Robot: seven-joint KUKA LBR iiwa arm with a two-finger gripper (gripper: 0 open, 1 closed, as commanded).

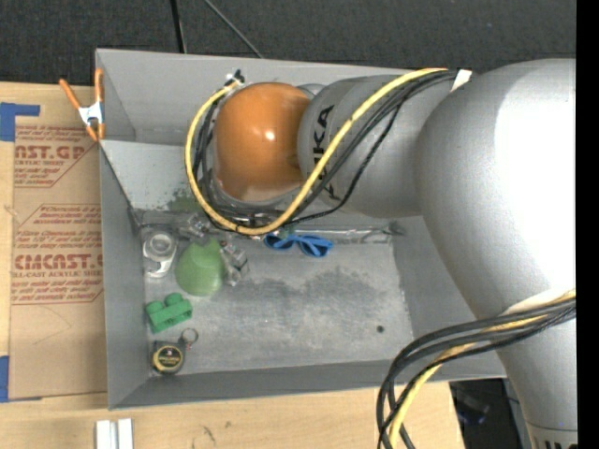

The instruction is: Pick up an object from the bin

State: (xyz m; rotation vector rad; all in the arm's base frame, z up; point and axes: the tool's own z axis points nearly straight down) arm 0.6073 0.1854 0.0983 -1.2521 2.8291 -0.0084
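Note:
My gripper (pixel 231 253) sits low in the bin's back left part, mostly hidden under the arm's orange cover. A pale green rounded thing (pixel 198 270), like a small cup or ball, lies right beside it on the left, touching or nearly touching it. A small clear glass jar (pixel 158 252) stands just left of the green thing. To the gripper's right lies a blue-handled metal tool (pixel 301 243), its thin metal part running right along the back wall.
A bright green block (pixel 167 312) lies near the left wall in front of the jar. A small round yellow-and-black tape measure with a ring (pixel 169 356) sits in the front left corner. The arm covers the bin's back and right side.

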